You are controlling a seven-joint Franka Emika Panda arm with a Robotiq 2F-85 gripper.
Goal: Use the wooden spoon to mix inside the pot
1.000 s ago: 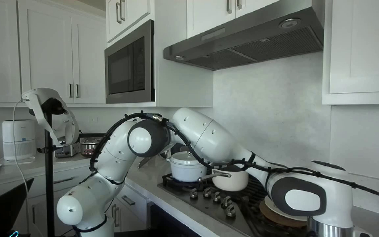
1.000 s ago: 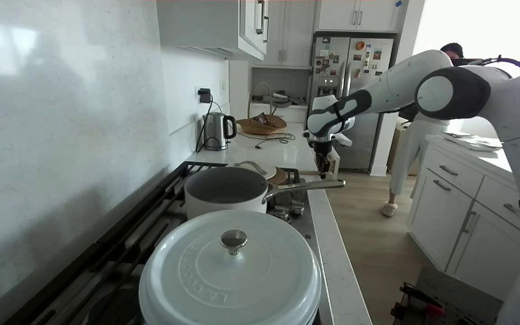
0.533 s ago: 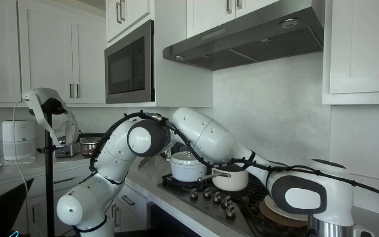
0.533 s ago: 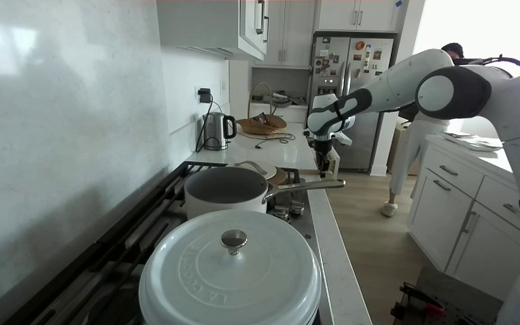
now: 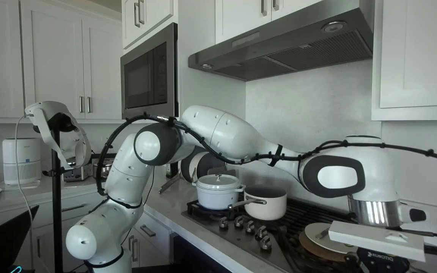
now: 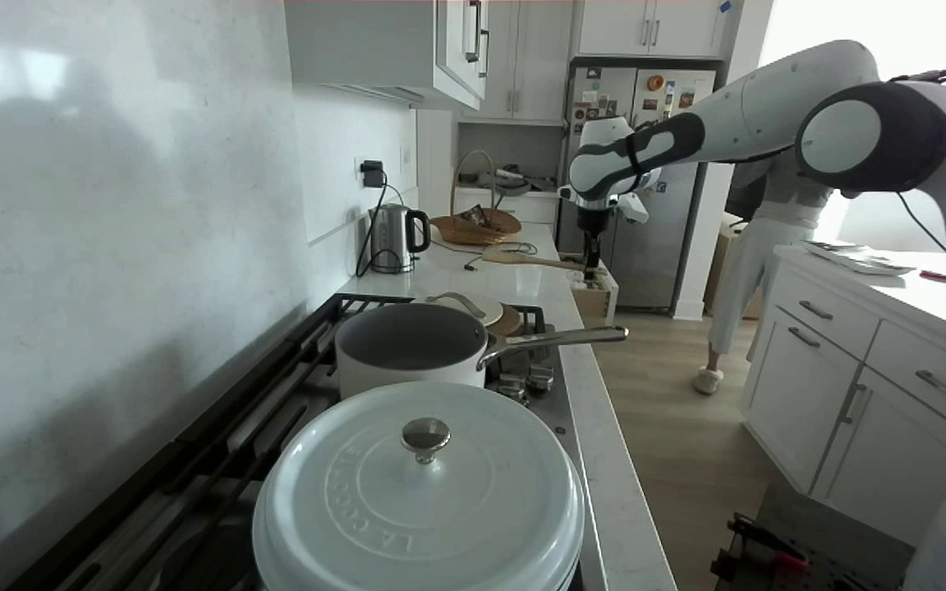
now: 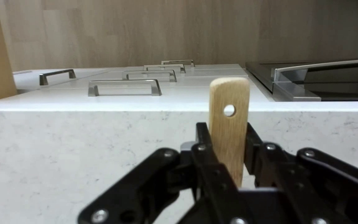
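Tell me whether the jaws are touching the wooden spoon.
Touching: the wrist view shows the jaws pressed against both edges of the wooden spoon, along its handle.

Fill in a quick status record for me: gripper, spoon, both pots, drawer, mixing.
Gripper: closed on the wooden spoon, near the handle end with the hole
Spoon pose: roughly level in an exterior view, broad end clear of both pots
Open pot: on the stove, no lid on; likely the one to mix in; bottom of its inside not visible
Lidded pot: on the stove, covered
Drawer: pulled open
Mixing: not yet begun; the spoon is outside the open pot
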